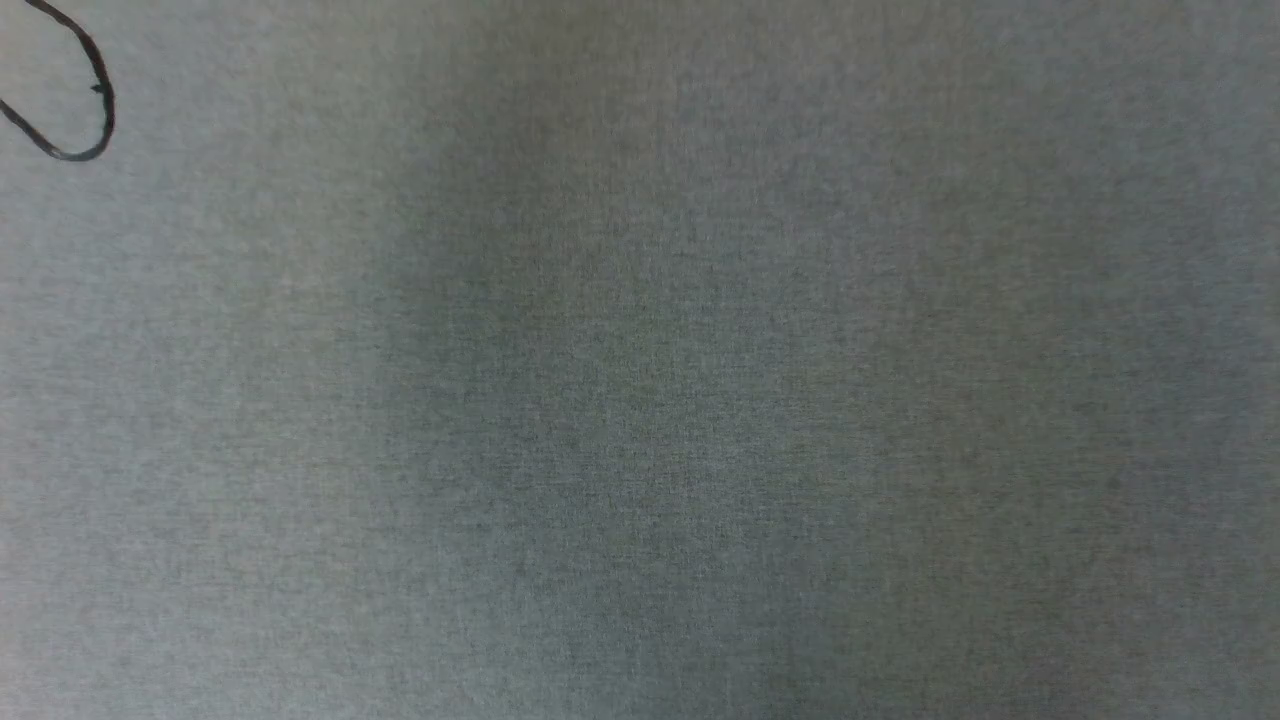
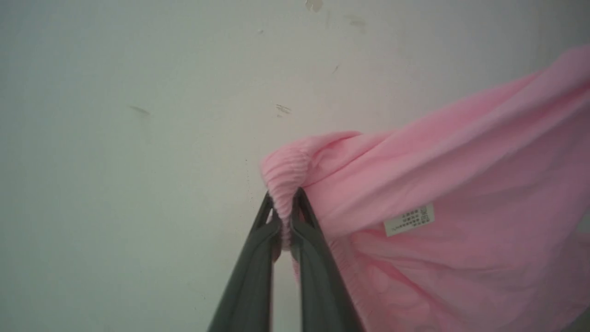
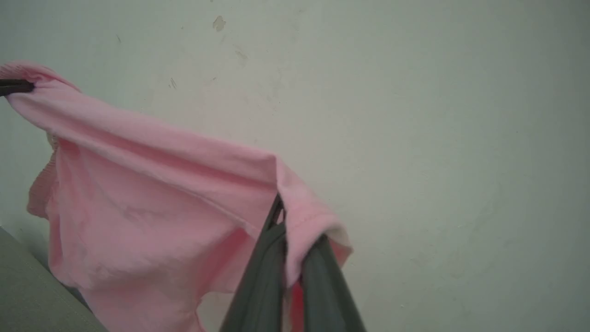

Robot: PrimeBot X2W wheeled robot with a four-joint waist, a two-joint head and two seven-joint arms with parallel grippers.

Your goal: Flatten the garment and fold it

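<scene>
Raised in front of the pale wall (image 2: 138, 138), the garment (image 2: 461, 175), light pink, hangs stretched between our two grippers. Our left gripper (image 2: 282, 203) has its dark fingers pinched tight on the gathered waistband (image 2: 286, 168), with the white tag (image 2: 409, 219) on the cloth near them. Our right gripper (image 3: 292, 226) is clamped on a hemmed edge, with cloth draped over one finger. At the foot of the wall, the garment's lower part hangs near a grey surface (image 3: 27, 295). Our head view shows a thin black cord (image 1: 95, 110) looping on grey cloth (image 1: 640, 400).

Head camera looks closely down at grey surface (image 1: 640, 400); wrist cameras share garment (image 2: 461, 161) and, seemingly, one wall (image 2: 138, 138).
</scene>
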